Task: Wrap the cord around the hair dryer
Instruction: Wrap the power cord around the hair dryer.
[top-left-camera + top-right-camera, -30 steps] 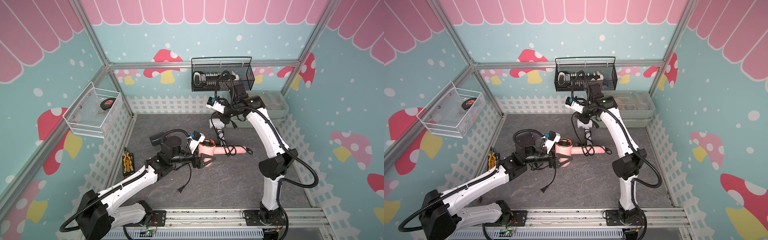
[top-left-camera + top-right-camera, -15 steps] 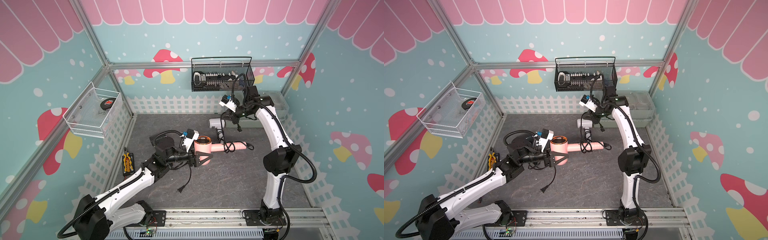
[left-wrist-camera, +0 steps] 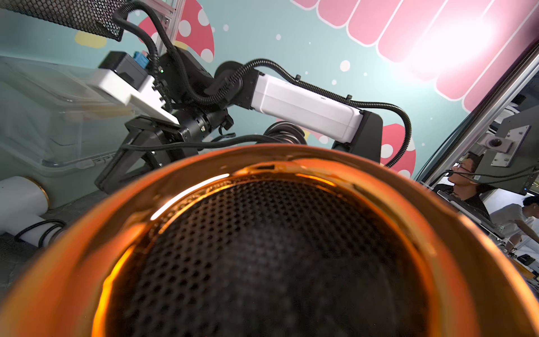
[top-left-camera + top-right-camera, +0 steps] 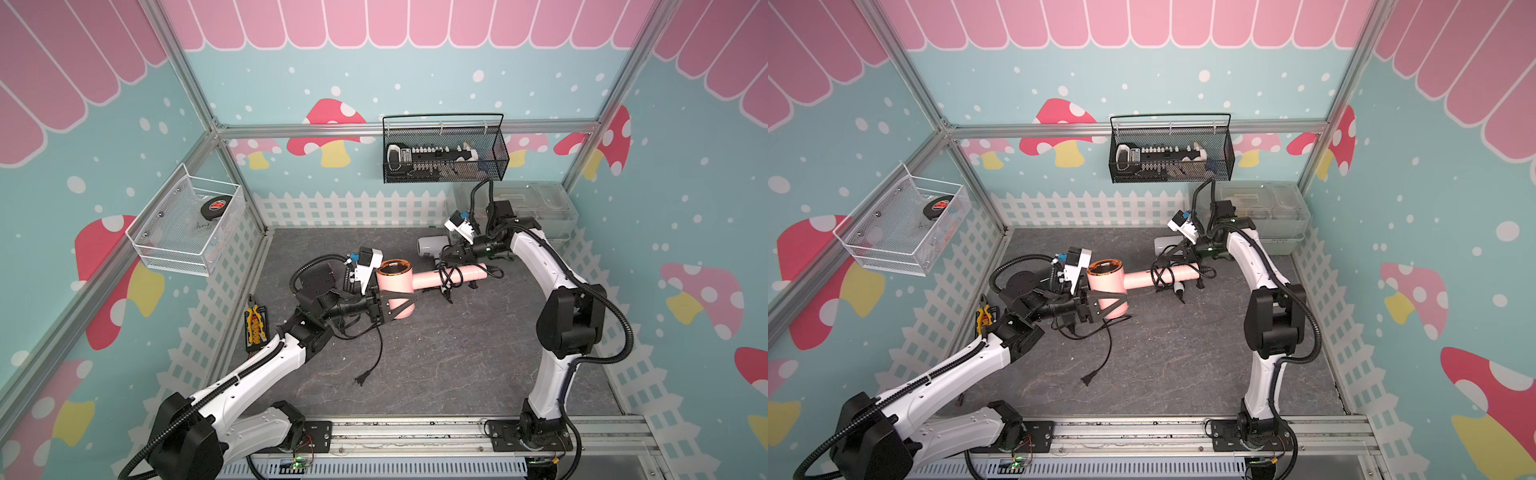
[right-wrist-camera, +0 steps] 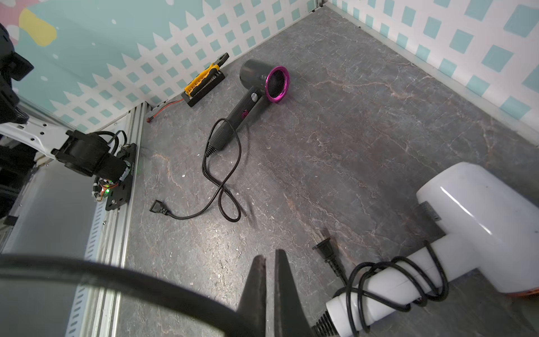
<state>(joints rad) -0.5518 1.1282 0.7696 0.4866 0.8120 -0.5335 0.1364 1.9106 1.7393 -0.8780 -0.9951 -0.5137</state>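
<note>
**A:** Where is the pink hair dryer [image 4: 395, 282], and how does it look?

**B:** It sits at the middle of both top views, over the grey mat [image 4: 436, 365]. The barrel is a matte pale pink. A copper-coloured rim [image 3: 291, 159] rings a black perforated grille [image 3: 262, 248], which fills the left wrist view. The straight pink handle [image 4: 428, 279] points toward the right of the frame.

**A:** What has hold of it?

**B:** The left gripper [image 4: 405, 302] is clamped across the barrel, with one black triangular finger lying over the top. Further back, the cord [image 4: 446, 277] loops loosely several times round the outer half of the handle. The right gripper [image 4: 445, 255] sits just above those loops in the frame, its jaws slightly apart. In the left wrist view a strand of cord runs straight out from it.

**A:** Is there any writing?

**B:** Nothing on the dryer is readable at this size. Behind the handle lies a white hair dryer [image 4: 428, 247] with its own black cord wound on. At the far upper left, a black disc [image 4: 214, 205] in the white wire basket [image 4: 174, 253] bears a red-and-white mark, too small to read.
</note>
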